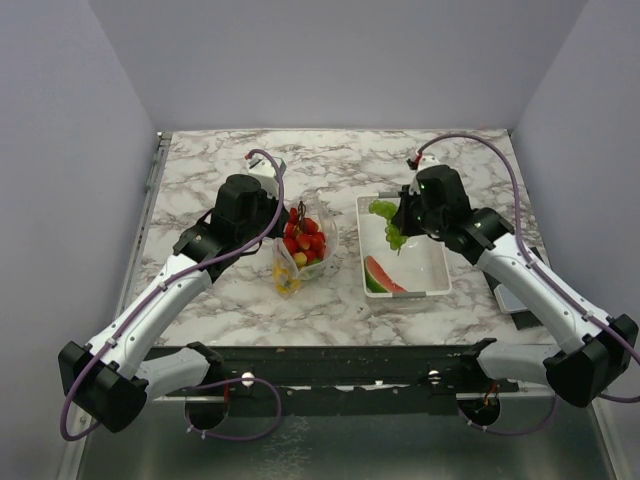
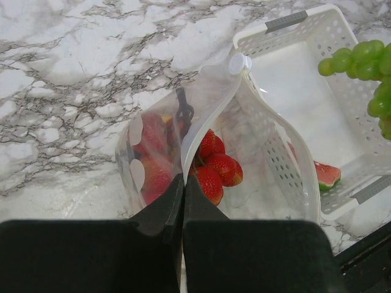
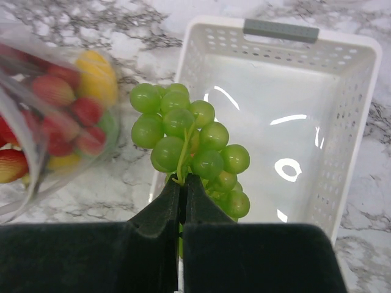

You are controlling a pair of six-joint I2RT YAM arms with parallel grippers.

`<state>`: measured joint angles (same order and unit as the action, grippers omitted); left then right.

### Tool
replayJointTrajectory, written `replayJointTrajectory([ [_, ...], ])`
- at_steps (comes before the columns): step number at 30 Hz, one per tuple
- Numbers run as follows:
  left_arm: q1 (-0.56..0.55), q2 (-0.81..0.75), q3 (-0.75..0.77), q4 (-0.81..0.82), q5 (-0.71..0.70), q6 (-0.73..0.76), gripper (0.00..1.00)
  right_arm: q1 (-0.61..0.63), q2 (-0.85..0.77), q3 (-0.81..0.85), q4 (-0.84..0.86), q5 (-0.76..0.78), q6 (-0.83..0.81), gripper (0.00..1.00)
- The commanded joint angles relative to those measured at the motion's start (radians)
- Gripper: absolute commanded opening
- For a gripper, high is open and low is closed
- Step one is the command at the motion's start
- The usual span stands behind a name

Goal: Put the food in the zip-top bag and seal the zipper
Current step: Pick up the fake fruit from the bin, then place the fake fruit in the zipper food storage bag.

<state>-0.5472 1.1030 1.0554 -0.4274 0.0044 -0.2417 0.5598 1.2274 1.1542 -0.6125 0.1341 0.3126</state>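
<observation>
The clear zip-top bag point(image 1: 300, 250) stands open on the table, holding red strawberries point(image 2: 220, 168) and a yellow piece point(image 1: 286, 283). My left gripper point(image 2: 182, 183) is shut on the bag's left mouth edge, holding it up. The whitish zipper point(image 2: 208, 119) curves along the mouth. My right gripper point(image 3: 183, 183) is shut on the stem of the green grapes point(image 3: 189, 143) and holds them above the left side of the white basket point(image 3: 342, 122), right of the bag point(image 3: 55, 116). A watermelon slice point(image 1: 380, 275) lies in the basket; it also shows in the left wrist view point(image 2: 327, 175).
The white slotted basket point(image 1: 437, 262) sits right of the bag, with a gap between them. Grey walls close the table at the back and sides. A black rail point(image 1: 340, 365) runs along the near edge.
</observation>
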Motion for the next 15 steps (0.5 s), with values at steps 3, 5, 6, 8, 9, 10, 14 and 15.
replayJointTrajectory([
  [3, 0.003, -0.014, -0.010, 0.013, 0.003, 0.010, 0.00, 0.074, -0.024, 0.128, -0.050, -0.054, -0.004, 0.00],
  [5, 0.004, -0.015, -0.010, 0.013, 0.003, 0.009, 0.00, 0.098, -0.015, 0.161, -0.048, -0.073, 0.003, 0.01],
  [6, 0.002, -0.015, -0.010, 0.013, 0.002, 0.009, 0.00, 0.119, -0.010, 0.175, -0.046, -0.080, 0.006, 0.01],
  [8, 0.003, -0.015, -0.011, 0.013, 0.003, 0.009, 0.00, 0.152, 0.006, 0.208, -0.048, -0.077, 0.009, 0.01],
  [9, 0.003, -0.016, -0.011, 0.013, 0.003, 0.009, 0.00, 0.172, 0.015, 0.223, -0.050, -0.069, 0.009, 0.01],
  [10, 0.003, -0.016, -0.011, 0.014, 0.003, 0.009, 0.00, 0.189, 0.024, 0.239, -0.053, -0.064, 0.009, 0.01],
  [14, 0.003, -0.015, -0.011, 0.013, 0.005, 0.008, 0.00, 0.240, 0.062, 0.298, -0.055, -0.073, 0.012, 0.00],
  [15, 0.003, -0.015, -0.011, 0.014, 0.004, 0.006, 0.00, 0.250, 0.073, 0.309, -0.056, -0.081, 0.013, 0.01],
])
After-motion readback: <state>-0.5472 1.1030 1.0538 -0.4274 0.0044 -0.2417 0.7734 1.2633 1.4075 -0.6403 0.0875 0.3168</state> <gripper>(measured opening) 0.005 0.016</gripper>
